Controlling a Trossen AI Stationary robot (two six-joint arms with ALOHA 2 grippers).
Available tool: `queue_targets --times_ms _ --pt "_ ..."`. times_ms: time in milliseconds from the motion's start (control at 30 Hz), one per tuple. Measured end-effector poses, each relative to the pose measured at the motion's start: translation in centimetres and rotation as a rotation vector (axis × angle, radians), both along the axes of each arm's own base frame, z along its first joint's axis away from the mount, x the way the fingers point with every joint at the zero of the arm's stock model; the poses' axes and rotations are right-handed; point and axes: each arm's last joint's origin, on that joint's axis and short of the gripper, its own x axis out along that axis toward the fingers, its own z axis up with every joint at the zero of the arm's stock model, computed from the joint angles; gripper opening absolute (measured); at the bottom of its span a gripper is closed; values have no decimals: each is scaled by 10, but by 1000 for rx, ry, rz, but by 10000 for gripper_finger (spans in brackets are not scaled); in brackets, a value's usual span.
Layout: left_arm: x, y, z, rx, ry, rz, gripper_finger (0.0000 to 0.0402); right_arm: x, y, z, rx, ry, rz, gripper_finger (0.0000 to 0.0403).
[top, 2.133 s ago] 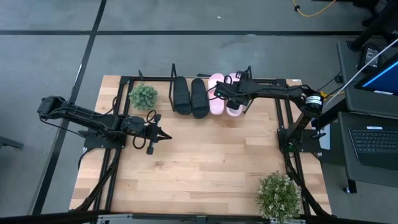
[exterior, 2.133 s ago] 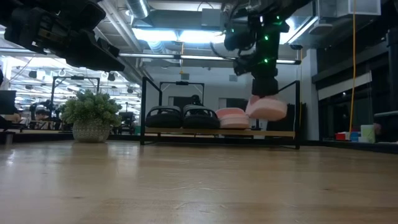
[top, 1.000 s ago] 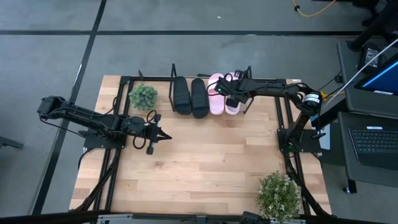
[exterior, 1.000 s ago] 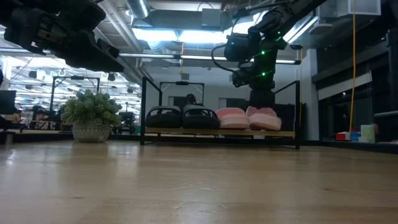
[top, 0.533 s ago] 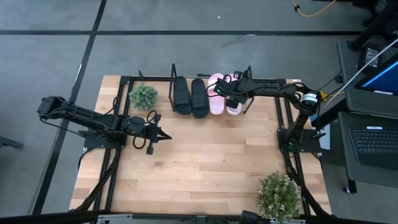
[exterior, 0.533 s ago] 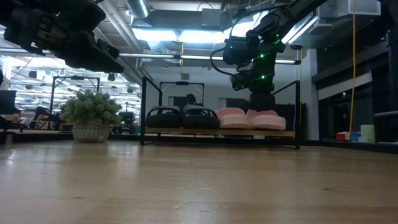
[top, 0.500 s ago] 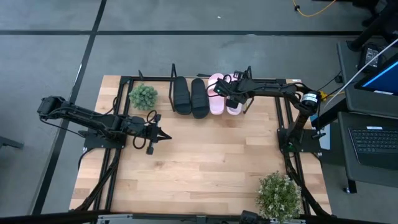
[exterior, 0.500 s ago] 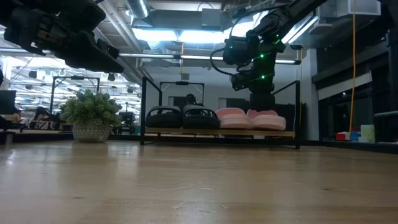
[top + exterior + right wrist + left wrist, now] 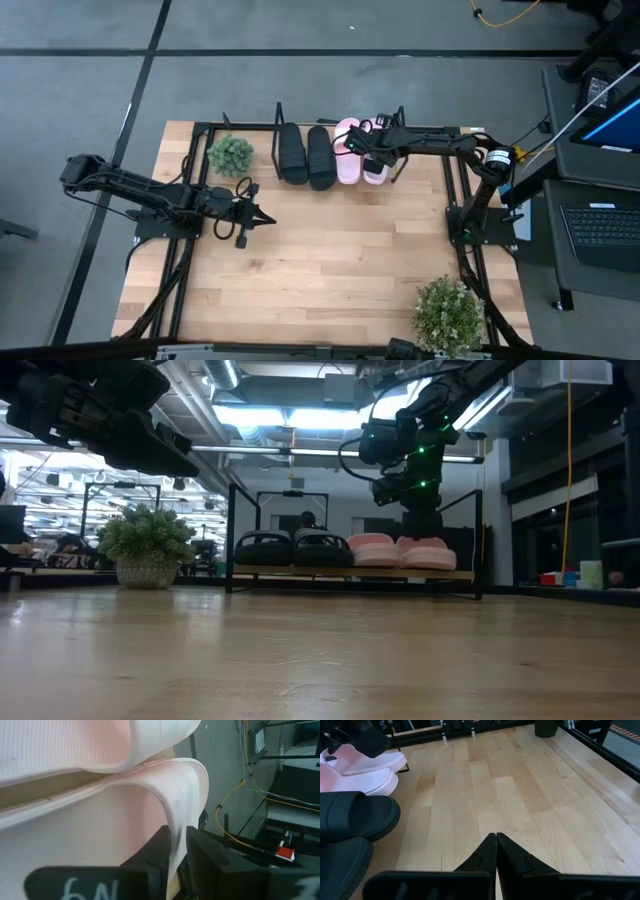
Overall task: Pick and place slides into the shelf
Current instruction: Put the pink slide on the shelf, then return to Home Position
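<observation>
left gripper (image 9: 496,840) fingers pressed together, tips over bare wood of the table (image 9: 530,785). two black slides (image 9: 355,817) and two pink slides (image 9: 362,772) side by side, toes overhanging onto the table.

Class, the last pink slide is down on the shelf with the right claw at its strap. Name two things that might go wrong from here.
1. The right claw has the strap of the outer pink slide between its fingers; lifting away too soon might drag the slide off the shelf.
2. That slide sits tight against the other pink slide, so a sideways pull-out may nudge it.
</observation>
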Motion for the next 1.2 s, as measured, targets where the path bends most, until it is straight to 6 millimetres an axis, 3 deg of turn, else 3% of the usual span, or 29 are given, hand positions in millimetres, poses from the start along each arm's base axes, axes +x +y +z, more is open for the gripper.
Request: queue_targets --times_ms 867,967,1200 --pt "0 0 0 0 0 0 0 2 2 2 71 -9 45 72" --pt "0 0 0 -1 0 1 0 2 2 2 72 -10 44 89" --pt "0 0 0 -17 1 7 0 2 3 2 75 -5 51 170"
